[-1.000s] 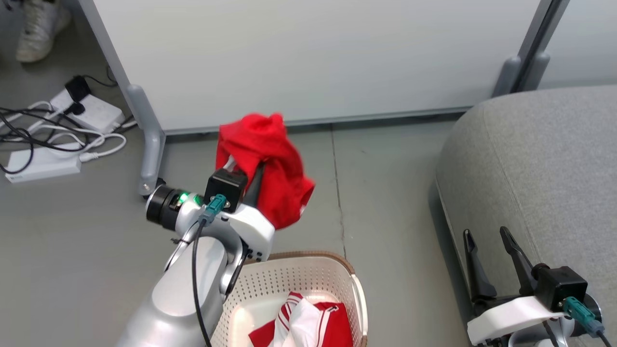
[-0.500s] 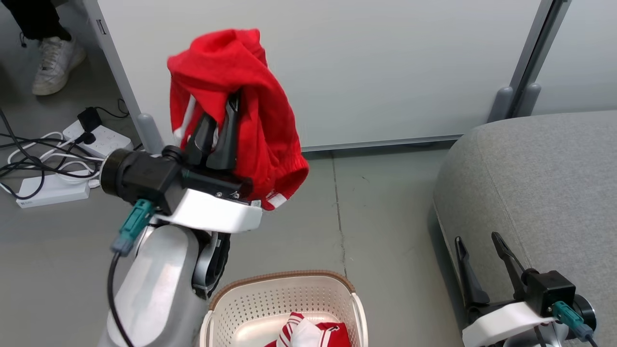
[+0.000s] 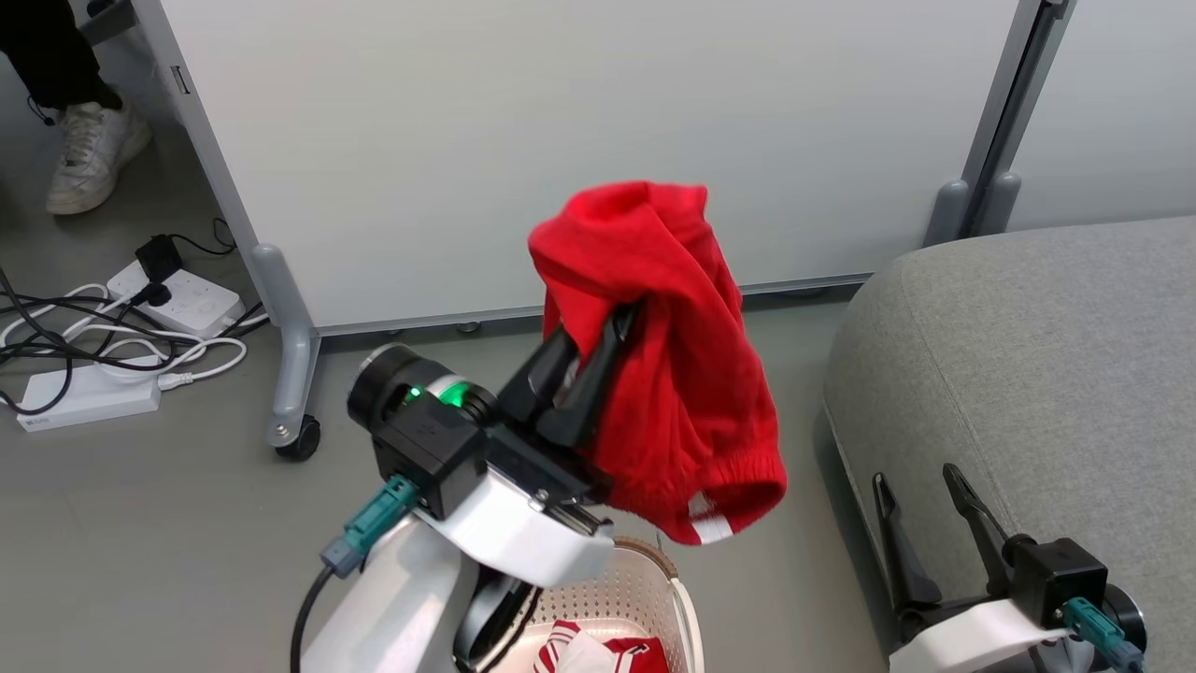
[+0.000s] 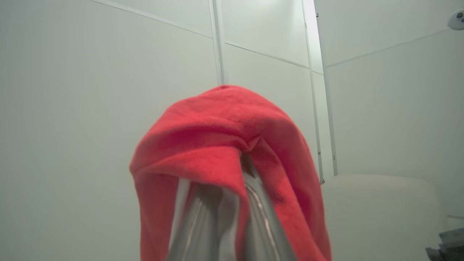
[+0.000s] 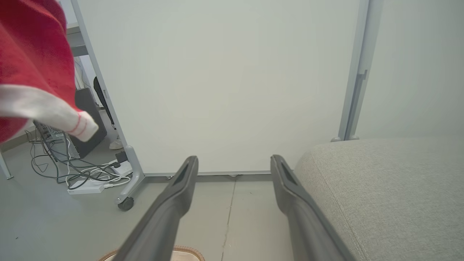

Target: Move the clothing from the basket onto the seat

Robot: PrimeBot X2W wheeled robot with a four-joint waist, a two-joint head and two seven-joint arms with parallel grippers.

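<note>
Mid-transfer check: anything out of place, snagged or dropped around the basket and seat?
Nothing dropped. The red garment is draped like a hood over the shut left gripper, blocking much of its wrist view. The striped garment lies in the basket. Loose cables sprawl on the floor beside the partition.

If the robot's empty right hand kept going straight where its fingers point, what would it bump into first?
Probably the white wall panel. The right hand points over the floor toward it, passing just beside the grey seat; depth is hard to judge.
</note>
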